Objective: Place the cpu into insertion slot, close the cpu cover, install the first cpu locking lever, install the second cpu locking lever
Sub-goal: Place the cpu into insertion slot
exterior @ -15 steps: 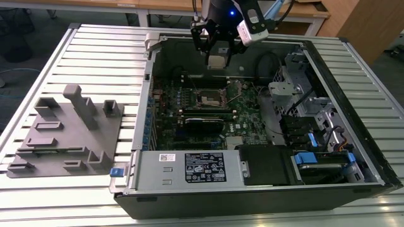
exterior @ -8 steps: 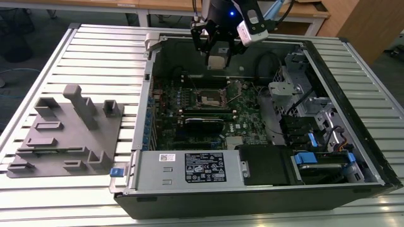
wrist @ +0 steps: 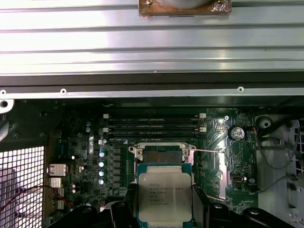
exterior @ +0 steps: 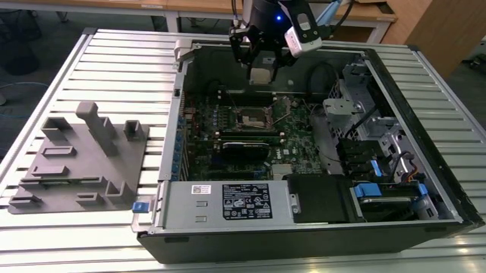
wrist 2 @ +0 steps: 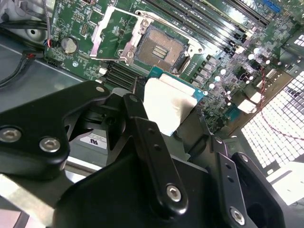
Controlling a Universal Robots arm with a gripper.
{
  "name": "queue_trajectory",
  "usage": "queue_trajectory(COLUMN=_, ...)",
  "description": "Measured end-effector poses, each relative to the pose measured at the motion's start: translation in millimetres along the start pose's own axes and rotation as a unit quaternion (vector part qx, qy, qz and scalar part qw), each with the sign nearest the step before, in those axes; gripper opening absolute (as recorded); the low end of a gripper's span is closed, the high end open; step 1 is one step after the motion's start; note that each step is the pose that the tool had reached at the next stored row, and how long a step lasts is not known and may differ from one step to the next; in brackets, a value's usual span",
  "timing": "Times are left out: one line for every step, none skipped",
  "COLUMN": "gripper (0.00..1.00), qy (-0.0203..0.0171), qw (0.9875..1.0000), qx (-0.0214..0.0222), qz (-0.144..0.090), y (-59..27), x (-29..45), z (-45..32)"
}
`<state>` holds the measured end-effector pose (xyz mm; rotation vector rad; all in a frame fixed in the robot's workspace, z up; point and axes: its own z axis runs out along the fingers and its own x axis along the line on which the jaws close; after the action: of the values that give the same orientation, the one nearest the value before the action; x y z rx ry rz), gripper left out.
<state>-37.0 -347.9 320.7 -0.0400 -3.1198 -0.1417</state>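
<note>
My gripper (exterior: 262,73) hangs over the far part of the open computer case, shut on the cpu (exterior: 261,75). In both wrist views the cpu (wrist: 165,195) is a flat silver-grey square on a green carrier, pinched at two opposite edges between black fingers (wrist 2: 138,124). The insertion slot (wrist: 164,155) lies open on the green board below, a short way beyond the chip (wrist 2: 167,108). Its dark contact field (wrist 2: 159,50) is bare. The cpu cover (wrist 2: 101,27) is flipped back beside the socket. A thin locking lever (wrist: 205,151) sticks out sideways from the socket.
Long black memory slots (wrist: 154,126) run beside the socket. The case holds a power supply (exterior: 227,202) at the front and drive bays (exterior: 379,153) on the exterior view's right. A grey parts fixture (exterior: 83,159) rests on the slatted table on the exterior view's left.
</note>
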Motion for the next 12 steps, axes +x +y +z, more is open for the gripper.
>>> queue_trajectory(gripper=0.54, qy=0.0000, qw=1.0000, qx=-0.0001, qz=0.000, y=0.0, x=0.0, z=0.1)
queue_trajectory(gripper=0.54, qy=-0.0001, qw=1.0000, qx=-0.0001, qz=0.000, y=0.0, x=0.0, z=0.1)
queue_trajectory(gripper=0.54, qy=0.0000, qw=1.0000, qx=-0.0001, qz=0.000, y=0.0, x=0.0, z=0.1)
queue_trajectory(gripper=0.54, qy=0.0000, qw=1.0000, qx=-0.0001, qz=0.000, y=0.0, x=0.0, z=0.1)
queue_trajectory(gripper=0.54, qy=0.0000, qw=1.0000, qx=-0.0001, qz=0.000, y=0.0, x=0.0, z=0.3)
queue_trajectory(gripper=0.54, qy=-0.0001, qw=1.0000, qx=-0.0003, qz=0.000, y=0.0, x=0.0, z=0.8)
queue_trajectory(gripper=0.54, qy=-0.0001, qw=1.0000, qx=-0.0003, qz=0.000, y=-0.1, x=0.0, z=1.3)
queue_trajectory(gripper=0.54, qy=-0.0001, qw=1.0000, qx=-0.0002, qz=0.000, y=-0.2, x=0.0, z=1.8)
queue_trajectory(gripper=0.54, qy=-0.0001, qw=1.0000, qx=-0.0001, qz=0.000, y=-0.2, x=-0.1, z=2.4)
queue_trajectory(gripper=0.54, qy=0.0000, qw=1.0000, qx=-0.0001, qz=0.000, y=-0.3, x=-0.1, z=3.1)
queue_trajectory(gripper=0.54, qy=-0.0001, qw=1.0000, qx=-0.0002, qz=0.000, y=-0.3, x=-0.1, z=3.9)
queue_trajectory(gripper=0.54, qy=-0.0001, qw=1.0000, qx=-0.0001, qz=0.000, y=-0.4, x=-0.1, z=4.7)
